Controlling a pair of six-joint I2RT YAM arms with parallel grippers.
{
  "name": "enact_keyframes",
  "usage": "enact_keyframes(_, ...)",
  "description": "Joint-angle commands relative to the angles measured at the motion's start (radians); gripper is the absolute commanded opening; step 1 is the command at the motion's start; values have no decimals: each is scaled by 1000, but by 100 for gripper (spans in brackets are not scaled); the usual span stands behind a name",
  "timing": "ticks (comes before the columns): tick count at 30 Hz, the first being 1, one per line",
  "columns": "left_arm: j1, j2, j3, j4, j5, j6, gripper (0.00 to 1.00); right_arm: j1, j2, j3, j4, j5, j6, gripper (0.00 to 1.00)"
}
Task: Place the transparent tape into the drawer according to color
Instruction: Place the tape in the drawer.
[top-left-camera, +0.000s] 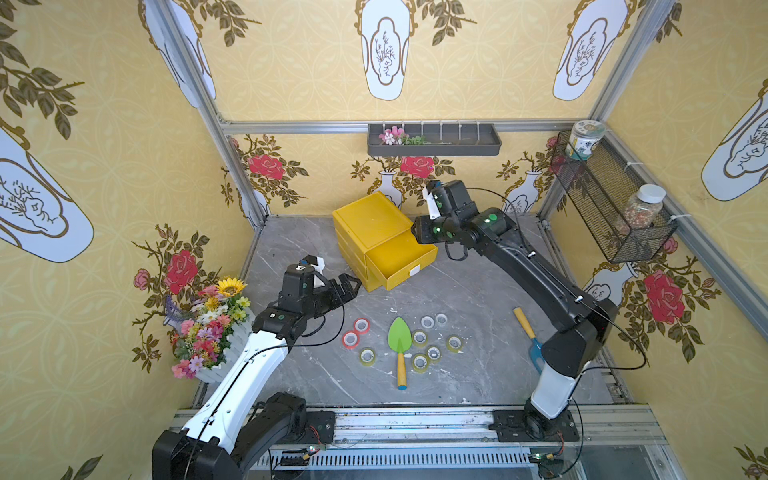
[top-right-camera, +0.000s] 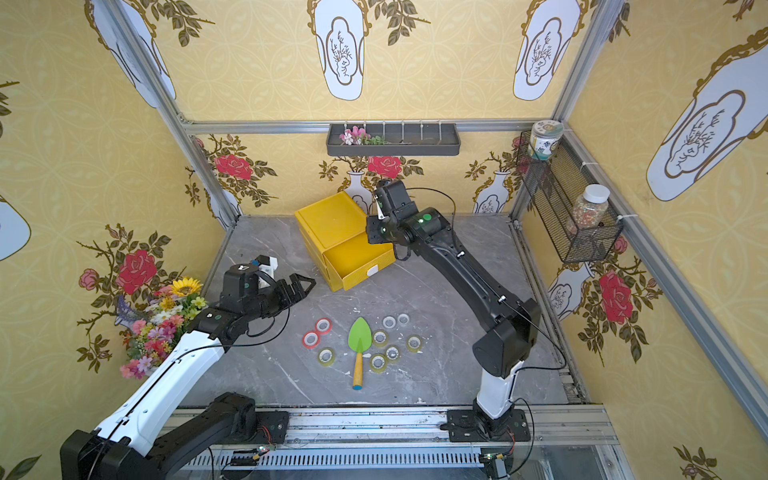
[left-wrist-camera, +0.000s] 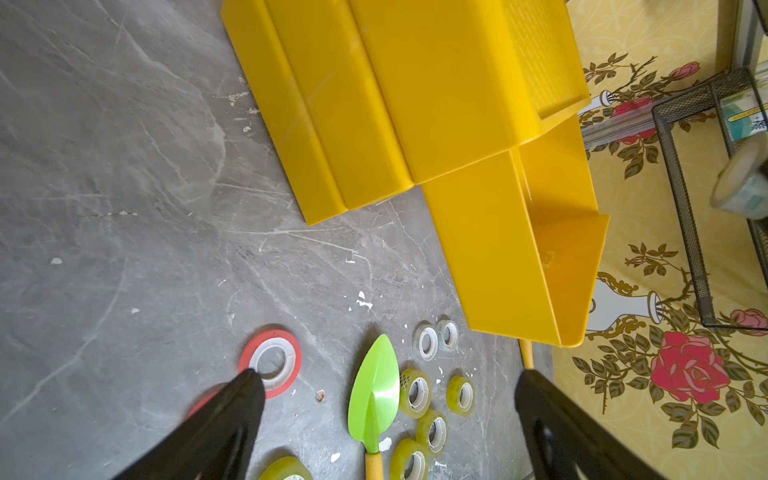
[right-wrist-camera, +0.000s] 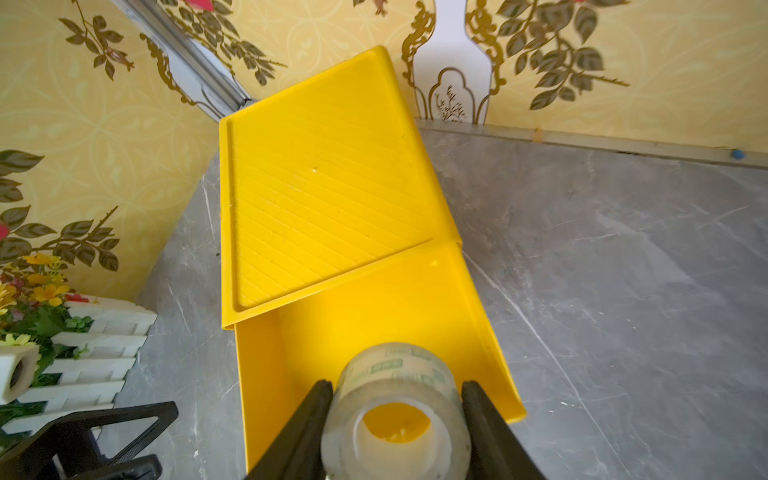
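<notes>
One colourless roll hangs over the open drawer; nine more lie on the worktop.
Right fingers pinch it by the sides so a release should drop it straight in; left fingers spread wide near the red rolls, probably staged for that colour.

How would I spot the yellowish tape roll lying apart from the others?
Find the green trowel on the grey table. On its side with two red rolls lies one yellowish roll. The other yellowish rolls lie across the trowel.
</notes>
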Motion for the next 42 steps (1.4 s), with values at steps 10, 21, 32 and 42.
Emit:
enact_keyframes(10,0,8,-8,16,-2,13,100,5,196,108,-108,-11,-49,43)
enact_keyframes(21,1,8,-9,16,-1,16,100,8,230,123,-118,32,-59,58)
enact_keyframes(32,0,11,-10,18,-1,23,100,8,138,111,-71,50,-56,69)
enact_keyframes(42,-112,11,20,3,-41,20,100,9,-163,-197,92,25,-4,71)
